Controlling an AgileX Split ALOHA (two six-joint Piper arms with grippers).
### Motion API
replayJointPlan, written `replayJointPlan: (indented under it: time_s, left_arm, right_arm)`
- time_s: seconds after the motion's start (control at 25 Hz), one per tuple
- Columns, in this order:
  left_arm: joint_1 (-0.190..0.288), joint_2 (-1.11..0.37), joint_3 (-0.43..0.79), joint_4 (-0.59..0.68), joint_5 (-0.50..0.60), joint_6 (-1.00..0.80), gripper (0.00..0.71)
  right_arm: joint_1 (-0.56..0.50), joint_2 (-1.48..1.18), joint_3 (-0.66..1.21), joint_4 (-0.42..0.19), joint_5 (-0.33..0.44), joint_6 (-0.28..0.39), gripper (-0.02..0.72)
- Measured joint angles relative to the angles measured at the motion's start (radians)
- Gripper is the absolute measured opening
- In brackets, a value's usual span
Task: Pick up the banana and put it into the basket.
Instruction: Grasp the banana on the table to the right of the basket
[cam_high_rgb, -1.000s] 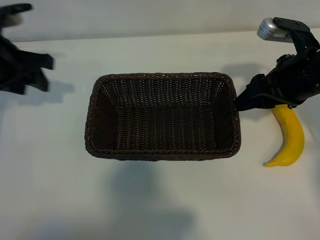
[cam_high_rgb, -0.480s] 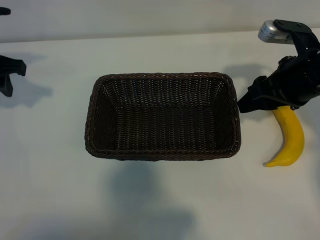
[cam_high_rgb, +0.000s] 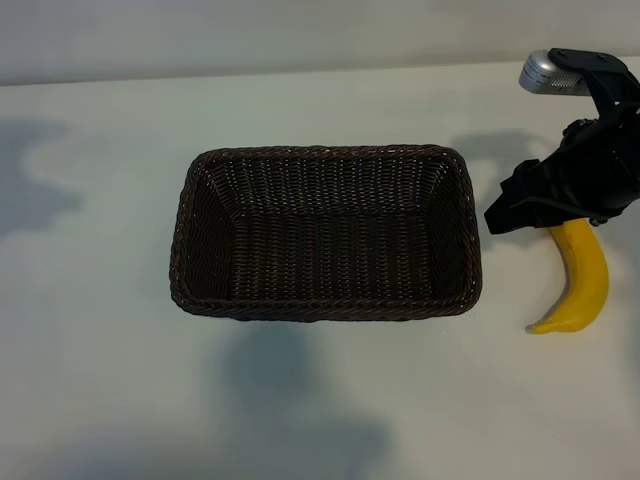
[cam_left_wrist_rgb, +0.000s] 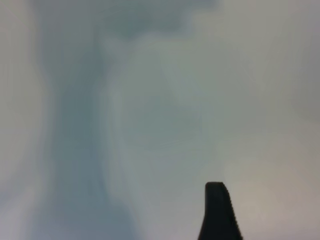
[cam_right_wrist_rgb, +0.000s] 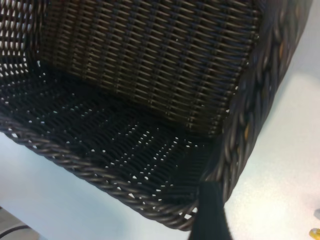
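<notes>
banana (cam_high_rgb: 582, 283): bright yellow, curved and smooth; lies flat on the white table, just right of the basket and apart from it; upper end hidden under the black arm, pointed tip toward the near edge.
basket (cam_high_rgb: 326, 302): rectangular, dark brown woven wicker, sloped sides, braided rim; upright at the table's middle, nothing inside.

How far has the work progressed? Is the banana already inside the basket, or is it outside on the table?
Nothing is done yet: the basket is empty, and the banana lies on the table to its right. In hand: the right gripper hovers between the basket's right rim and the banana's upper end, holding nothing. Left to do: grasp the banana, lift it and put it in the basket.
</notes>
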Motion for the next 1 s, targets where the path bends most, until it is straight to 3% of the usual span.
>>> replayJointPlan:
  time_s: [0.52,1.0]
  left_arm:
    - [0.000,-0.600,0.416,-0.001,0.001,0.001,0.506]
    - [0.000,-1.026,0.645,-0.058,-0.012,0.003,0.506]
  right_arm:
    - [0.000,0.000,0.000,-0.012,0.001,0.010,0.536]
    - [0.000,0.000,0.000,-0.013,0.001,0.018,0.536]
